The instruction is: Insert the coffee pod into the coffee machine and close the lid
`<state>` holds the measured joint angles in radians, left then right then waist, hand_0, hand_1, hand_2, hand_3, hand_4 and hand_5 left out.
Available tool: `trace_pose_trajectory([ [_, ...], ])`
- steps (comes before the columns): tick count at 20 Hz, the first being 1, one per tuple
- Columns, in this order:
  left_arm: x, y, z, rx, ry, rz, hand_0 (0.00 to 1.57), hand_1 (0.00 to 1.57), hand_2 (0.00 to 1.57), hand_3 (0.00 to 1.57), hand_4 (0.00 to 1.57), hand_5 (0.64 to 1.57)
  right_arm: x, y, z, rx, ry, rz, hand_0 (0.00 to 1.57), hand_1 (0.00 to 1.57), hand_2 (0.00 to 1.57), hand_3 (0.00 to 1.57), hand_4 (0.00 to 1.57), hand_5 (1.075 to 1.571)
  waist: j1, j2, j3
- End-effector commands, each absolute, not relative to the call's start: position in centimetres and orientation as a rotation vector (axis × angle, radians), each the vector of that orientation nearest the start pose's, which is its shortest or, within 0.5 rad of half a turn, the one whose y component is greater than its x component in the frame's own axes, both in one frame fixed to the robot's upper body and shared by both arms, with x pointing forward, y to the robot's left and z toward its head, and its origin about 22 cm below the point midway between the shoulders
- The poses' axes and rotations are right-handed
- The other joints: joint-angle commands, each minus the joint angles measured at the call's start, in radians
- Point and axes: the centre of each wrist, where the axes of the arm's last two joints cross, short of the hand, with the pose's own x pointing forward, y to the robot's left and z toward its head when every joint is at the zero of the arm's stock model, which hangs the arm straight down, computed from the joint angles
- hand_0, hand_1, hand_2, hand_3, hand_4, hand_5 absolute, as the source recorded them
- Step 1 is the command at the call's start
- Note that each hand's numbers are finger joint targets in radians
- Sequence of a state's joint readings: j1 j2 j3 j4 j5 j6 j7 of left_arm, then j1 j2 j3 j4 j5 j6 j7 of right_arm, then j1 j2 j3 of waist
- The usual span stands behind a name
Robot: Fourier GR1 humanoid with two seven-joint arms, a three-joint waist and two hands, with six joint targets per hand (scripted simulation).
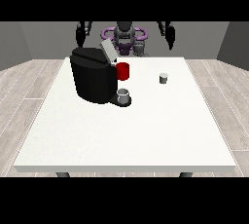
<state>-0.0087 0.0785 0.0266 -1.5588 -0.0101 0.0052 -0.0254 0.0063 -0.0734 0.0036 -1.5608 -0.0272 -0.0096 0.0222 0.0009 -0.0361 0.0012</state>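
While its grey lid (108, 51) stands tilted open, the boxy black coffee machine (93, 74) sits toward the white table's (121, 135) far left corner, a grey cup (123, 95) on its tray and a red cylinder (123, 71) at its side. Nearer the far right edge, the small grey coffee pod (164, 78) stands alone. Both black hands, at the view's left (82, 32) and right (168, 33), hang raised beyond the far edge, holding nothing; their fingers cannot be made out. The cup's contents are hidden.

The coffee machine (92, 79) looks like matt black plastic, its raised lid (108, 51) a lighter grey. Just beside it, a cup (124, 95) and farther off the coffee pod (164, 78) look dull silvery. The table (126, 135) is smooth matt white.
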Motion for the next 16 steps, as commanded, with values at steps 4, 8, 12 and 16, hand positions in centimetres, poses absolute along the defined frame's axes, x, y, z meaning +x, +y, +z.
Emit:
trace_pose_trajectory([
  [4, 24.4, 28.7, 1.0, 0.112, -1.620, -0.372, 0.00, 0.00, 0.00, 0.00, 0.00, 1.571, 24.7, -23.6, 0.5, -0.071, -1.543, 0.033, 0.00, 0.00, 0.00, 0.00, 0.00, 1.571, 0.004, 0.019, -0.0014],
  [8, 25.9, 30.3, 3.0, 0.245, -1.590, -0.623, 0.00, 0.00, 0.00, 0.00, 0.00, 1.571, 25.0, -24.3, 0.0, -0.254, -1.649, 0.067, 0.00, 0.00, 0.00, 0.00, 0.00, 1.571, -0.056, 0.107, -0.0007],
  [12, 28.4, 34.4, 6.2, 0.353, -1.518, -0.646, 0.00, 0.00, 0.00, 0.00, 0.00, 1.571, 25.7, -23.5, 2.0, -0.253, -1.662, 0.115, 0.00, 0.00, 0.00, 0.00, 0.00, 1.571, -0.115, 0.115, -0.0013],
  [16, 30.0, 34.1, 4.7, 0.423, -1.458, -0.696, 0.00, 0.00, 0.00, 0.00, 0.00, 1.571, 26.0, -20.0, 3.2, -0.217, -1.733, 0.158, 0.00, 0.00, 0.00, 0.00, 0.00, 1.571, -0.168, 0.178, -0.0018],
])
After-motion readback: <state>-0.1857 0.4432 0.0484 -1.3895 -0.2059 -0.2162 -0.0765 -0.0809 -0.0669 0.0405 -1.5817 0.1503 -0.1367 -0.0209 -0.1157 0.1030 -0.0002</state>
